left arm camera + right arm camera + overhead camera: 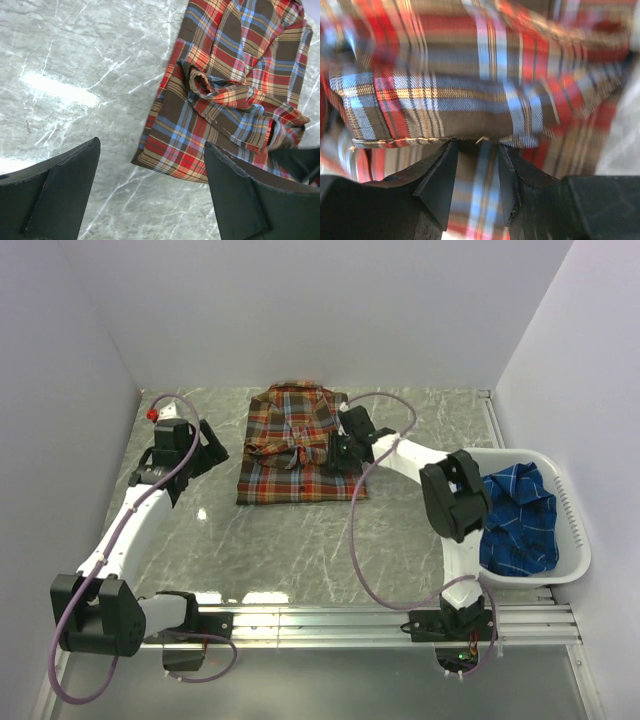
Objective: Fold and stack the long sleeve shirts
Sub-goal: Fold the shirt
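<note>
L end effector (150, 150) wide, empty; R end effector (477, 150) narrow at red shirt (295, 455) sleeve, grip unclear: your pull may undo fold.

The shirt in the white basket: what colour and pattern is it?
The shirt is bright blue with white lines, best seen from the top external view.

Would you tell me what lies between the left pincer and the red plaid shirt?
Only bare table separates left pincer from red plaid shirt, in top view.
</note>
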You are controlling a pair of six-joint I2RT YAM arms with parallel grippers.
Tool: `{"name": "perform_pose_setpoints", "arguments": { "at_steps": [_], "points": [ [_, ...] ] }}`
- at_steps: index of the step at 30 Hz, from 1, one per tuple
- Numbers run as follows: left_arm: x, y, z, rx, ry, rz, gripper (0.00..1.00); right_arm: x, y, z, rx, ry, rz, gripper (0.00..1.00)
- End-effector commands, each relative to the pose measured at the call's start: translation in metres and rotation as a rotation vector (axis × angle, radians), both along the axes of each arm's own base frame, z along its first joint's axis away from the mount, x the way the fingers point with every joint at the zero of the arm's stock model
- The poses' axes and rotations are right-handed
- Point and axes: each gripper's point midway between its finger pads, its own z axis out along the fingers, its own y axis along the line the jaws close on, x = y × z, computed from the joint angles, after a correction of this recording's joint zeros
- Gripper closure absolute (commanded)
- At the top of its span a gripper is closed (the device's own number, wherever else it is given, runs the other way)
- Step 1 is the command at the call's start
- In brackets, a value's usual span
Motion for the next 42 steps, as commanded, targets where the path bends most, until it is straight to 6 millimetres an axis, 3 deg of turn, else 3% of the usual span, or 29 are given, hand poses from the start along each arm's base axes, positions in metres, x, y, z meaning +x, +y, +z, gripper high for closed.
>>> {"name": "perform_pose_setpoints", "arguments": {
  "at_steps": [1, 2, 7, 10, 11, 15, 16, 17, 18, 19, 20, 22, 25, 29, 31, 33, 34, 36, 39, 40, 42],
  "points": [
    [0.004, 0.005, 0.003, 0.032, -0.027, 0.001, 0.1, 0.049, 0.015, 0.028, 0.015, -0.14, -0.036, 0.55],
    [0.003, 0.004, 0.002, 0.032, -0.021, 0.0, 0.1, 0.056, 0.014, 0.014, -0.015, -0.13, -0.044, 0.55],
    [0.001, 0.007, 0.001, 0.044, -0.021, 0.004, 0.1, 0.11, 0.016, 0.034, -0.017, -0.256, -0.096, 0.55],
    [0.001, 0.007, 0.0, 0.044, -0.018, 0.005, 0.1, 0.137, 0.018, 0.053, -0.011, -0.322, -0.111, 0.54],
    [0.001, 0.007, -0.001, 0.044, -0.013, 0.003, 0.1, 0.149, 0.019, 0.069, -0.014, -0.363, -0.118, 0.53],
    [0.001, 0.009, -0.004, 0.048, 0.002, 0.016, 0.1, 0.136, 0.033, 0.105, 0.005, -0.419, -0.046, 0.53],
    [0.001, 0.01, -0.005, 0.05, 0.004, 0.022, 0.1, 0.127, 0.037, 0.134, 0.034, -0.468, -0.025, 0.53],
    [0.001, 0.011, -0.005, 0.05, 0.006, 0.028, 0.1, 0.114, 0.038, 0.126, 0.015, -0.46, 0.01, 0.53],
    [0.0, 0.012, -0.007, 0.053, 0.014, 0.033, 0.1, 0.098, 0.057, 0.136, 0.05, -0.476, 0.075, 0.53],
    [0.0, 0.013, -0.007, 0.052, 0.02, 0.042, 0.1, 0.084, 0.062, 0.157, 0.074, -0.508, 0.113, 0.53],
    [0.0, 0.016, -0.008, 0.055, 0.021, 0.056, 0.1, 0.069, 0.069, 0.149, 0.066, -0.495, 0.164, 0.53],
    [-0.001, 0.018, -0.011, 0.053, 0.038, 0.069, 0.09, 0.036, 0.094, 0.156, 0.091, -0.497, 0.262, 0.52],
    [-0.001, 0.024, -0.015, 0.055, 0.054, 0.096, 0.08, -0.002, 0.119, 0.137, 0.107, -0.429, 0.378, 0.52],
    [-0.001, 0.029, -0.019, 0.051, 0.068, 0.113, 0.08, -0.032, 0.14, 0.105, 0.119, -0.335, 0.456, 0.52],
    [0.0, 0.029, -0.021, 0.046, 0.074, 0.114, 0.09, -0.037, 0.147, 0.088, 0.107, -0.302, 0.476, 0.52],
    [0.0, 0.03, -0.022, 0.045, 0.079, 0.115, 0.08, -0.043, 0.156, 0.084, 0.123, -0.279, 0.509, 0.52],
    [-0.001, 0.03, -0.022, 0.044, 0.077, 0.115, 0.09, -0.043, 0.158, 0.069, 0.111, -0.248, 0.519, 0.52],
    [0.0, 0.03, -0.023, 0.042, 0.079, 0.118, 0.09, -0.039, 0.162, 0.063, 0.101, -0.234, 0.517, 0.52],
    [0.0, 0.032, -0.024, 0.034, 0.083, 0.119, 0.09, -0.027, 0.162, 0.047, 0.073, -0.245, 0.487, 0.52],
    [0.001, 0.032, -0.023, 0.033, 0.083, 0.12, 0.09, -0.023, 0.161, 0.033, 0.051, -0.23, 0.479, 0.52],
    [0.0, 0.032, -0.024, 0.032, 0.084, 0.119, 0.09, -0.006, 0.158, 0.034, 0.02, -0.251, 0.448, 0.52]
  ]
}}
